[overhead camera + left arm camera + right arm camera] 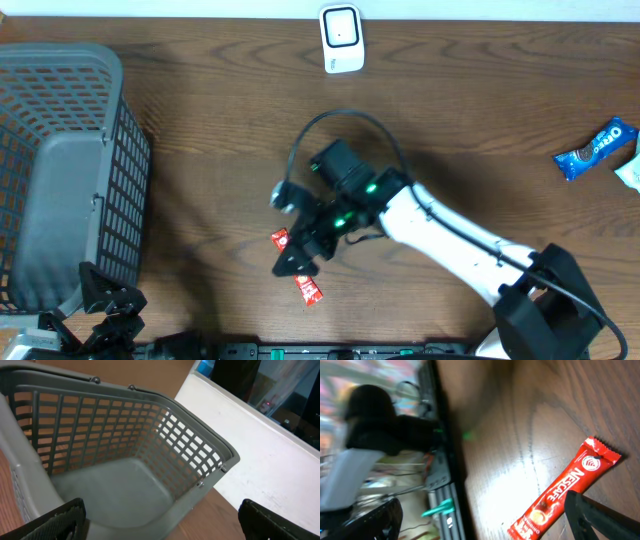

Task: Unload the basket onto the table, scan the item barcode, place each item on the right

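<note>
A red Nescafe sachet (565,490) lies flat on the wooden table, its near end right beside my right gripper's right finger (600,520). My right gripper (485,517) stands wide open over it and holds nothing. From overhead, the right gripper (300,255) hides the sachet's middle, so only the red ends (309,288) stick out. A small white scanner-like device (341,38) sits at the table's far edge. My left gripper (162,522) is held level, open and empty, just in front of the grey basket (150,425); it is at the front left in the overhead view (100,310).
The grey mesh basket (130,170) fills the left side. A blue Oreo pack (597,148) and another wrapper (630,172) lie at the far right. The table's front edge with a black rail (442,460) runs close to the sachet.
</note>
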